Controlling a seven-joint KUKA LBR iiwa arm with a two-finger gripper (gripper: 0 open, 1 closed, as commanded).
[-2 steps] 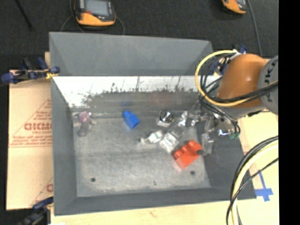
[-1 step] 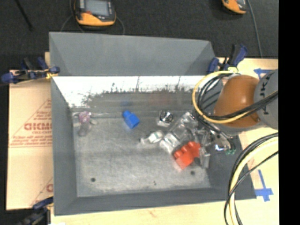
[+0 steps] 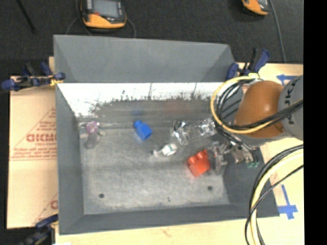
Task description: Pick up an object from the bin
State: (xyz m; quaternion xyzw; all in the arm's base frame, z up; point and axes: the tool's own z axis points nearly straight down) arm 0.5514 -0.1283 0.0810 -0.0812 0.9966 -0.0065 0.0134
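In the camera view, a grey metal bin (image 3: 153, 203) is seen from above, and the arm is brought in from the right, with its orange cover (image 3: 258, 108) and looped cables (image 3: 223, 100) held over the bin's right wall. The gripper (image 3: 220, 158) is lowered to the right part of the bin floor. Whether it is released or clenched cannot be told, since its tip is lost among dark wrist parts.

A red plastic block (image 3: 199, 164) is found just beside the gripper, on its left, in the right half of the floor; contact between the two cannot be made out, and the block is not seen to be grasped. A clear plastic piece (image 3: 166, 150) is laid near the block, up and to its left. Two more clear, glinting pieces (image 3: 182, 130) are placed by the back wall, the nearer of them close to the wrist. A blue block (image 3: 142, 130) is set left of these, near the middle of the back wall. A small pale purplish thing (image 3: 92, 129) is left well apart, at the far left of the floor.
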